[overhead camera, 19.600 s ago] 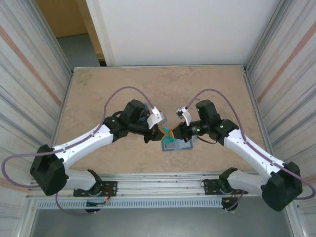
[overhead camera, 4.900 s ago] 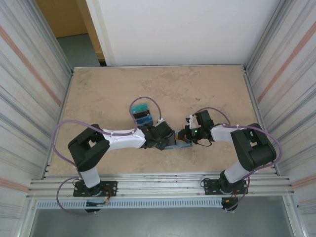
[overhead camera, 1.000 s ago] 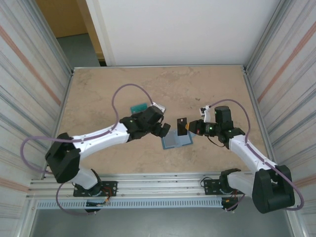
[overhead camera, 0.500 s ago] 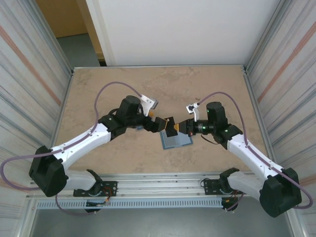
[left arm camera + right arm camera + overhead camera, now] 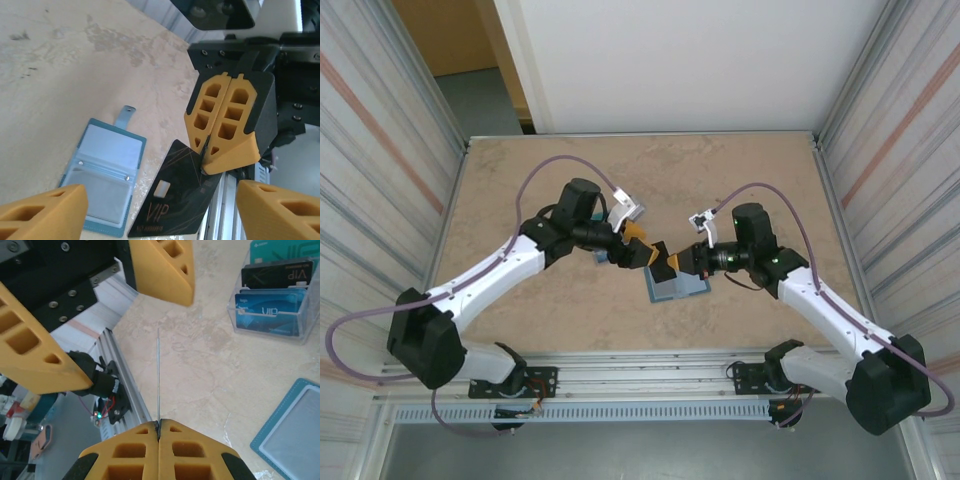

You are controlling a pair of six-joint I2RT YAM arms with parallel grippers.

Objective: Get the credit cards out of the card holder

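The steel-blue card holder (image 5: 682, 288) lies open and flat on the table, its clear slots (image 5: 102, 175) facing up and its tab pointing away. My right gripper (image 5: 158, 422) is shut on one corner of a black VIP credit card (image 5: 175, 200), which shows edge-on in the right wrist view (image 5: 158, 372). That gripper (image 5: 204, 162) holds the card above the table, next to the holder. My left gripper (image 5: 162, 210) is open wide. Its yellow fingers (image 5: 35, 345) stand either side of the card's free end without touching it. From above, both grippers meet near the card (image 5: 665, 268).
A clear plastic box (image 5: 272, 300) on the table beyond the holder has teal, black and blue cards standing in it. The aluminium rail (image 5: 127, 390) of the near table edge runs across the lower part of the top view. Corrugated walls (image 5: 380, 180) close in both sides.
The left gripper has moved in toward the right one, and its open fingers now flank the black card. The right gripper, still holding the card, shifted slightly left.
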